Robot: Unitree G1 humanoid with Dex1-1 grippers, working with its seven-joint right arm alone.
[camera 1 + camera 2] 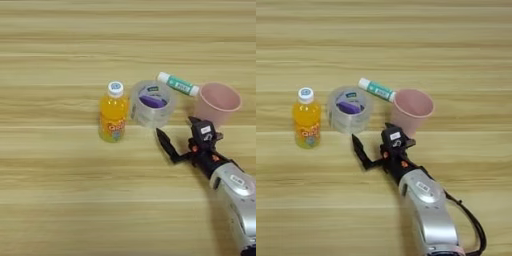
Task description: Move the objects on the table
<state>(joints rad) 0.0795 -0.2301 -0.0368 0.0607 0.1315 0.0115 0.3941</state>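
One juice bottle [113, 112], one tape roll [152, 102], one pink cup [217, 103], one tube [178, 84].

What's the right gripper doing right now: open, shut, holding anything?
Right gripper: open, jaws spread wide, holding nothing. It sits just in front of the tape roll and beside the pink cup, gripping neither.

Both eyes look steeply down from the robot's head at the table [60, 210], which fills each frame. The left eye reaches further toward 9 o'clock, the right eye further toward 3 o'clock. They share the bottle [113, 114], tape [349, 109], tube [178, 84], cup [412, 111] and gripper [374, 140].
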